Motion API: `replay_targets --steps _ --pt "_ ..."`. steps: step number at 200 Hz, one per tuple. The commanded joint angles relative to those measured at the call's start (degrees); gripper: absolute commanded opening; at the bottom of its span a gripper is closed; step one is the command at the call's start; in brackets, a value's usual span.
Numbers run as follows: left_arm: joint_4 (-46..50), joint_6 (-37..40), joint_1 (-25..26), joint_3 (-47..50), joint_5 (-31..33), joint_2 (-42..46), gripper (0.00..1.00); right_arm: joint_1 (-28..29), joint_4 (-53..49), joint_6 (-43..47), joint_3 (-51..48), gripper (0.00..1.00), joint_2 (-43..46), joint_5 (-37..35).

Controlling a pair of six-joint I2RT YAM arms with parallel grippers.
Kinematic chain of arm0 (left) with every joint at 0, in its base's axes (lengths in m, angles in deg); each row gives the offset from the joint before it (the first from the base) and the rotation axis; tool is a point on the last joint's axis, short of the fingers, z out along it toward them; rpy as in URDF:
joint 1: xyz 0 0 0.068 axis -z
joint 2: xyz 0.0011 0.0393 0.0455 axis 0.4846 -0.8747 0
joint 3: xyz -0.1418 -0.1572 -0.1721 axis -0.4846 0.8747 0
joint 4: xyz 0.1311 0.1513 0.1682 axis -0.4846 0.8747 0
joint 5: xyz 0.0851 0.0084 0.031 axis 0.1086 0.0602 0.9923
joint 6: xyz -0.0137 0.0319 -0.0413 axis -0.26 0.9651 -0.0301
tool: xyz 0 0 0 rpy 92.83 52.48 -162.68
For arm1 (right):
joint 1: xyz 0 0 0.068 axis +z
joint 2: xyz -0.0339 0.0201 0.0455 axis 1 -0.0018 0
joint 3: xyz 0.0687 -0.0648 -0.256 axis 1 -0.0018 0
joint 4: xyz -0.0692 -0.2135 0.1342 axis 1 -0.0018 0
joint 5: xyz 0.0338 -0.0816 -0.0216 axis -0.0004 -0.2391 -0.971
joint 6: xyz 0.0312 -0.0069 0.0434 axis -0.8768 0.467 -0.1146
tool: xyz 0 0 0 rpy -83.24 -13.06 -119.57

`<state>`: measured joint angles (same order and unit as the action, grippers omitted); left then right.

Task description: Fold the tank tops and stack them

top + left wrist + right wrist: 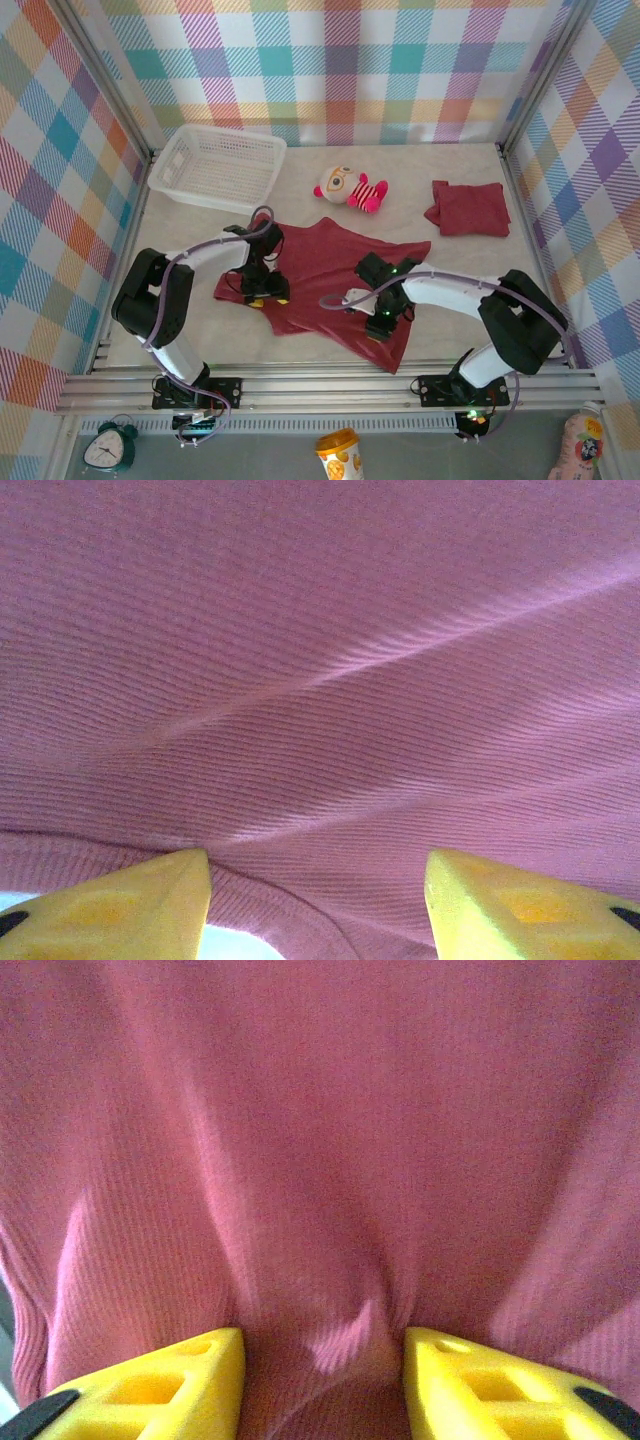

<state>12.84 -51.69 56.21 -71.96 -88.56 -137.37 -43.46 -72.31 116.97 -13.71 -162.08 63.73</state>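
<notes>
- Plaid walls [340, 60] are enclosing a beige table [470, 255], which is carrying a white basket [210, 197], a plush doll [350, 187] and a folded tank top [468, 208] at far right.
- The spread tank top [330, 255] is lying mid-table under both grippers.
- The left gripper [318, 865] is standing wide over flat cloth at the hem.
- The right gripper [323, 1345] is straddling a pucker; it is not gripping.
- Risk: a one-layer pinch would be dragging the cloth into a bunch.
</notes>
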Motion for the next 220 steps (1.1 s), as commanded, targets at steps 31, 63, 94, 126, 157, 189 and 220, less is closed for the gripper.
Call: replay_targets --steps 31,63,94,126,157,189,220 --pt "4.48 6.65 -2.61 -9.02 3.5 -2.27 0.59 2.16 -6.66 -1.22 -1.39 0.48 -0.71 -8.51" --pt "2.05 8.19 -3.73 -7.05 3.68 -7.73 0.58 2.17 -8.25 -2.02 -2.22 0.54 1.79 -13.22" --pt "2.5 8.22 -5.28 -3.69 6.74 -8.28 0.56 2.17 -8.15 -3.22 -2.6 0.58 1.7 -15.86" --pt "3.83 6.93 -8.01 3.6 9.07 -4.58 0.56 2.17 -7.07 -2.2 -1.52 0.62 1.48 -14.14" --pt "3.69 3.55 -10.69 7.93 8.57 1.73 0.55 2.34 -7.05 -1.04 -0.23 0.63 1.56 -10.94" --pt "5.54 2.79 -10.7 6.18 8.69 3.3 0.55 2.69 -7.98 -1.25 -0.63 0.65 2.26 -10.55" --pt "5.99 4.22 -9.51 1.55 1.57 6.07 0.6 1.77 -6.89 -4.57 0.46 0.71 10.41 -10.44"
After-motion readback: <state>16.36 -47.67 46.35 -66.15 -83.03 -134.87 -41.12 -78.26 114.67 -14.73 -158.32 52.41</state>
